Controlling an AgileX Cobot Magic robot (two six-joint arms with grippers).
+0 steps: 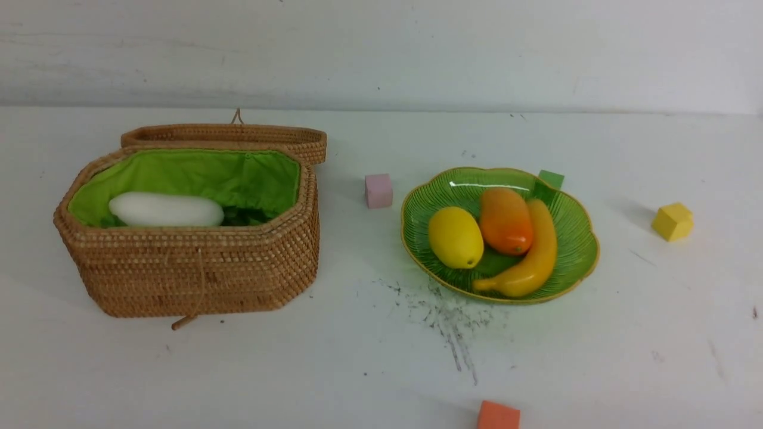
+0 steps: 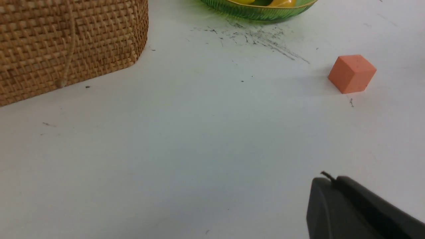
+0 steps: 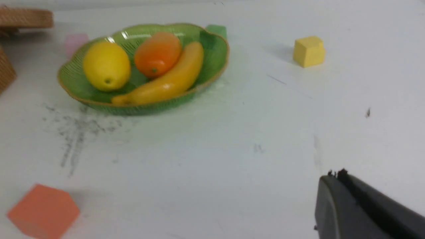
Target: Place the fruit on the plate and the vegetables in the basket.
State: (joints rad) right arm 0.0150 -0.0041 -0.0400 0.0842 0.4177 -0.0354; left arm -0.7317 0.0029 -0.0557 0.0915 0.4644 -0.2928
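Observation:
The green plate [image 1: 575, 223] right of centre holds a lemon [image 1: 455, 236], a mango [image 1: 505, 220] and a banana [image 1: 530, 255]. The woven basket [image 1: 197, 274] stands at the left with its lid [image 1: 226, 136] folded back. A white radish [image 1: 166, 209] lies on the green lining, with dark green beside it; other vegetables are hidden. Neither arm shows in the front view. My left gripper [image 2: 333, 181] is shut and empty over bare table near the basket [image 2: 66, 43]. My right gripper [image 3: 335, 176] is shut and empty, well short of the plate [image 3: 212, 66].
Small cubes lie about: pink [image 1: 378, 190] between basket and plate, green [image 1: 551, 179] behind the plate, yellow [image 1: 672, 221] at the right, orange [image 1: 498, 415] at the front edge. Dark scuff marks [image 1: 447, 322] streak the white table before the plate.

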